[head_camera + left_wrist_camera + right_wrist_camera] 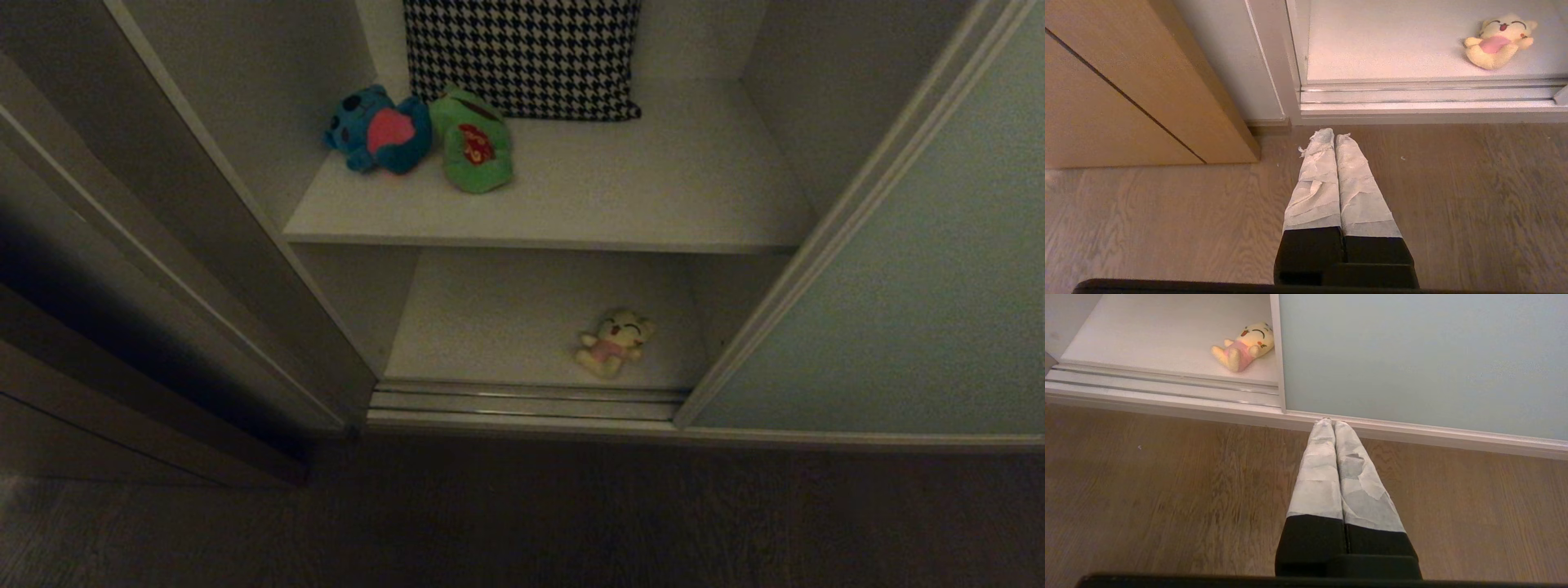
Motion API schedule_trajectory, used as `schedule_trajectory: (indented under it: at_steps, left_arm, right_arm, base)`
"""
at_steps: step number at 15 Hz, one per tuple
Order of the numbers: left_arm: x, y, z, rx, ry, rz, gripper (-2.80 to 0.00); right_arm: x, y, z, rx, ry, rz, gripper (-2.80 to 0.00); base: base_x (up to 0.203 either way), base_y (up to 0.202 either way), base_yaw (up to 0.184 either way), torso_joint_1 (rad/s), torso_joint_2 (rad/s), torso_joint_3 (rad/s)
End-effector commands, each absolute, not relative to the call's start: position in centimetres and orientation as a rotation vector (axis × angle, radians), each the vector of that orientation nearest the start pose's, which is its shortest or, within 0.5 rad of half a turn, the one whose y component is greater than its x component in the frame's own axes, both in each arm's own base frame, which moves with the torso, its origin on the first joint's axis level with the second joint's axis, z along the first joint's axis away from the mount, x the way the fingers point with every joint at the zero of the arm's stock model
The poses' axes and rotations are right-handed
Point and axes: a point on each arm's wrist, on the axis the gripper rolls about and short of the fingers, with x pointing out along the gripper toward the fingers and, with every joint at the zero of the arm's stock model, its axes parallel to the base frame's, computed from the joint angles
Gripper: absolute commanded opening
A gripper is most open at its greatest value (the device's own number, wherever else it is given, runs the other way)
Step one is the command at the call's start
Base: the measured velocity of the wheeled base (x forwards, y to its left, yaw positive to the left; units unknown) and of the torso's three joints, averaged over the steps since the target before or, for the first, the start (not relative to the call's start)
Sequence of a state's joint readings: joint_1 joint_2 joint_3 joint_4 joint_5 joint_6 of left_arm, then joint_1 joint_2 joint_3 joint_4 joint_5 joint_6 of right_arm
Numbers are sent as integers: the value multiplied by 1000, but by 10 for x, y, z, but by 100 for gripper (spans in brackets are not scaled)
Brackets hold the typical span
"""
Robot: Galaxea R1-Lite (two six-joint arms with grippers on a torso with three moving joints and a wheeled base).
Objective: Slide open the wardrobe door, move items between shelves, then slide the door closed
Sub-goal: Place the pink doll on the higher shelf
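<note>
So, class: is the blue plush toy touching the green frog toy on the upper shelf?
Touching. The head view shows the blue plush toy lying against the green frog on the upper shelf, their edges meeting with no shelf visible between them.

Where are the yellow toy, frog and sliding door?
yellow toy (613,344): head view, on its pink belly.
frog (476,144): head view, on its red patch.
sliding door (914,302): head view, on the panel's middle.

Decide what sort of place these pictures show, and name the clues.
Probably a bedroom at a built-in wardrobe: a sliding wardrobe door, white shelves holding plush toys and a houndstooth cushion, wood-look floor.
</note>
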State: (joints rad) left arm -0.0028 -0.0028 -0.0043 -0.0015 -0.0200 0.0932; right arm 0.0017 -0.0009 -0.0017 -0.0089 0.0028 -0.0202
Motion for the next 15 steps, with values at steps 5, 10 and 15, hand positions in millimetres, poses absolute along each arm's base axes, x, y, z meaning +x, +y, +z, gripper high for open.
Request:
schedule_trajectory:
  at_steps: [5,10,15]
  left_arm:
    - [-23,0,75,81,0,-18,-280]
    - [-23,0,75,81,-1,-17,-280]
    - [-23,0,75,80,-1,-17,-280]
  right_arm:
    - [-23,0,77,-21,-12,4,-280]
    - [-23,0,77,-20,-12,4,-280]
    - [-23,0,77,-20,-12,6,-280]
  base:
    - [0,0,0,0,0,0]
    - [0,0,0,0,0,0]
    - [0,0,0,0,0,0]
